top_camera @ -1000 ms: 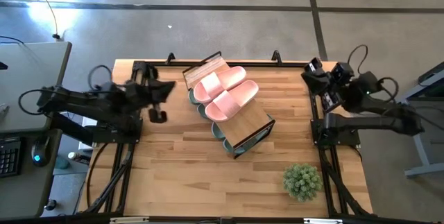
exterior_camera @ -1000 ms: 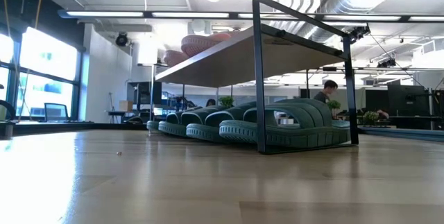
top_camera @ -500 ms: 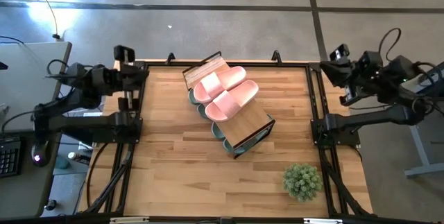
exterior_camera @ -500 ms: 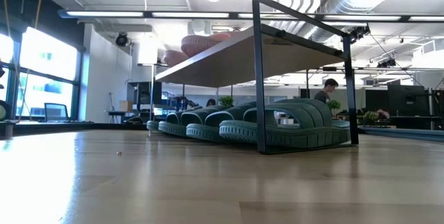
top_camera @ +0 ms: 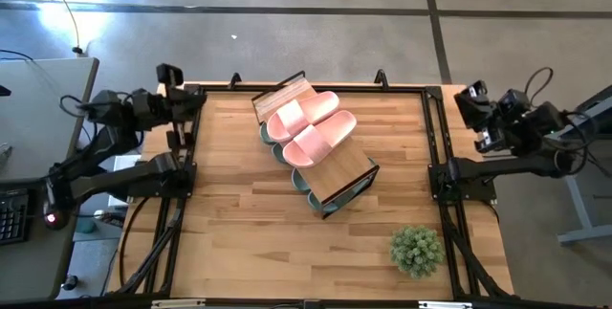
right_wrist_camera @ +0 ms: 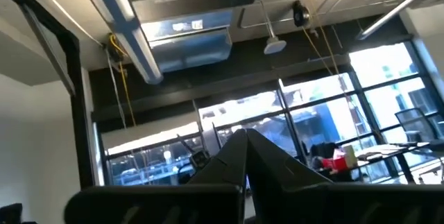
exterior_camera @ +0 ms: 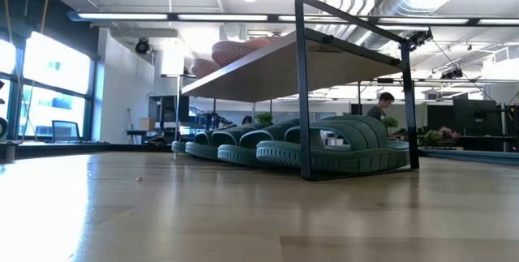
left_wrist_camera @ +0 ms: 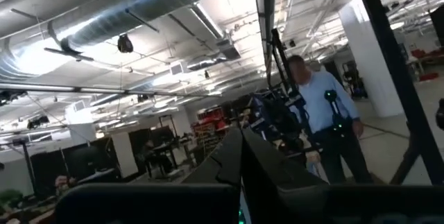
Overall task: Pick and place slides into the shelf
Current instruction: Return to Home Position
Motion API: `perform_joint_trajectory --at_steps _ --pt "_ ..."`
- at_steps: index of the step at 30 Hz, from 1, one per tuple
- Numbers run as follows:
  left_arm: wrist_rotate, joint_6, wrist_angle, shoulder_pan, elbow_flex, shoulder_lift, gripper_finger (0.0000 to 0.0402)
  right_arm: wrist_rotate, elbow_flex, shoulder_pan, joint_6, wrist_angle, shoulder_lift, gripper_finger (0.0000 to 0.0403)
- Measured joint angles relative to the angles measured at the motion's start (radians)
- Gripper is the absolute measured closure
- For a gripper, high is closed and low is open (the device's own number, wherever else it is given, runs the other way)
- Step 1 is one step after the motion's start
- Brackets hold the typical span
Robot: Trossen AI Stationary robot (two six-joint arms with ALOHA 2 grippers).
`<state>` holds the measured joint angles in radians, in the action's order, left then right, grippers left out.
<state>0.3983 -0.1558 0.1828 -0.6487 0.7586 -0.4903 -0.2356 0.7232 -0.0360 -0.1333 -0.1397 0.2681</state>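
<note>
The shelf (top_camera: 351, 169) stands slantwise on the table's far middle. Two pale pink slides (top_camera: 304, 115) (top_camera: 323, 139) lie on its wood top. Several sage-green slides (exterior_camera: 340, 147) rest on the table under it, between its black legs (exterior_camera: 302, 92). My left gripper (top_camera: 191, 103) is drawn back at the table's far left corner, shut (left_wrist_camera: 241, 156) and tipped up toward the ceiling. My right gripper (top_camera: 470, 96) sits beyond the table's right edge, also shut (right_wrist_camera: 246, 149) and tipped up. Neither is near a slide.
A small green potted plant (top_camera: 416, 249) stands near the table's front right corner. Bare wood lies in front of and to the left of the shelf. A person in a light shirt (left_wrist_camera: 326, 113) stands in the room behind, and another (exterior_camera: 384, 105) sits far off.
My left gripper has pulled back from over the table beside the shelf to the far left corner and tipped upward. My right gripper has drawn off past the table's right edge, also tipping up. Both have stayed shut. The slides and shelf have not moved.
</note>
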Motion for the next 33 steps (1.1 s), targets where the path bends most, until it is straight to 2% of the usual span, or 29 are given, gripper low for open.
perform_joint_trajectory --at_steps 7,18,22,27,33 --pt "-0.06 0.056 0.0 -0.012 -0.155 0.173 0.0402 -0.046 -0.066 0.0 0.003 0.021 -0.132 0.0403" --pt "-0.199 0.096 0.004 -0.012 -0.326 0.487 0.0402 -0.046 -0.079 0.0 0.002 0.088 -0.235 0.0403" --pt "-0.188 0.117 0.016 -0.012 -0.345 0.469 0.0402 -0.057 -0.149 0.003 -0.028 0.061 -0.263 0.0403" --pt "-0.185 0.139 0.045 -0.011 -0.401 0.469 0.0402 -0.048 -0.277 0.003 -0.077 -0.08 -0.261 0.0403" --pt "-0.18 0.208 0.063 -0.011 -0.497 0.469 0.0402 -0.043 -0.416 0.003 -0.212 -0.171 -0.262 0.0403"
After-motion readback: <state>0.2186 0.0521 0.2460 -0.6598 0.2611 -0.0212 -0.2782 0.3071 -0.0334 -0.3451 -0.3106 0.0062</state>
